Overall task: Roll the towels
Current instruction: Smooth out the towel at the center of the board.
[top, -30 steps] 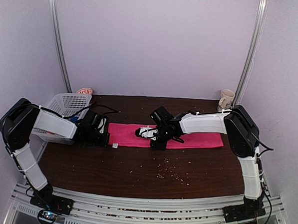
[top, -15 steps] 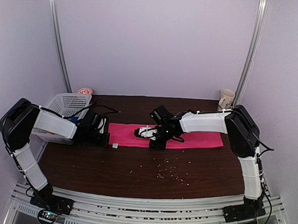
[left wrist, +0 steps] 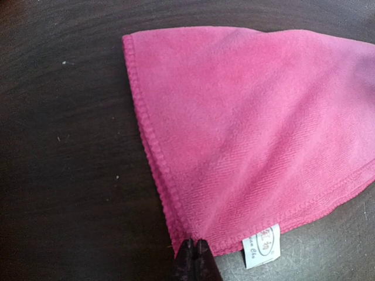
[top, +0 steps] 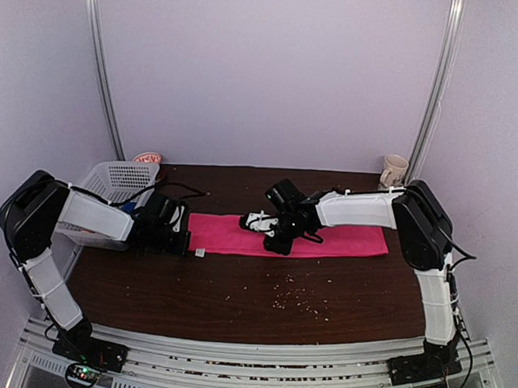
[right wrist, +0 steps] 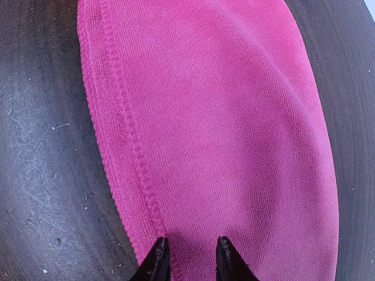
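Tutor: Since the earlier view, the right gripper (right wrist: 192, 259) has shifted slightly toward the far side of the pink towel (top: 343, 240); the left gripper (left wrist: 194, 260) has not moved.

Student: And their states?

Tutor: The left is fully closed at the towel's near-left corner, and a hold on the hem cannot be confirmed. The right stands slightly parted astride a hem, grasping nothing.

Student: Which step is this?

Tutor: The towel lies flat along the table (top: 236, 297), unrolled. Rolling probably calls first for one end to be lifted and turned over.

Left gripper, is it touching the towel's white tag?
Apart. Left wrist view shows a strip of pink towel between the shut left gripper and the white tag.
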You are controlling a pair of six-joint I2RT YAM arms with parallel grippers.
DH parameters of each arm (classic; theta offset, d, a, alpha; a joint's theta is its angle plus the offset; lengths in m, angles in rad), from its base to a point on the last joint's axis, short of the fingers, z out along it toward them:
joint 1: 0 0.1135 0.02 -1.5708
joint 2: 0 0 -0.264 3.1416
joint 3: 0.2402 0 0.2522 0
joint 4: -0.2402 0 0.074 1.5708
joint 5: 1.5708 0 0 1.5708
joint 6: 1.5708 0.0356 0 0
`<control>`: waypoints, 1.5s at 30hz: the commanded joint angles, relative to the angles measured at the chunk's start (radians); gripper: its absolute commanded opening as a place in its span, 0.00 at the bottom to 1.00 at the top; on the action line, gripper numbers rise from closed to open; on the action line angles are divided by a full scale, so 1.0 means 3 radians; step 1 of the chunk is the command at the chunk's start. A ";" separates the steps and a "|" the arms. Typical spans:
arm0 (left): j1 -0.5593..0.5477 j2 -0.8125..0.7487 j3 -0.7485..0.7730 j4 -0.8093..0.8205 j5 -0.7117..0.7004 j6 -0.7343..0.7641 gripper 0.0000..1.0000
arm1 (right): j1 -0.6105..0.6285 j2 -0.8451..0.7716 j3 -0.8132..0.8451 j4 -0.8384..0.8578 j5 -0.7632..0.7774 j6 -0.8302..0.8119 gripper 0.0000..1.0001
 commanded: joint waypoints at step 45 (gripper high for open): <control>-0.0009 0.0021 -0.0052 0.0141 0.0005 0.0015 0.00 | -0.0009 0.0337 0.0436 -0.0539 -0.0103 -0.0088 0.13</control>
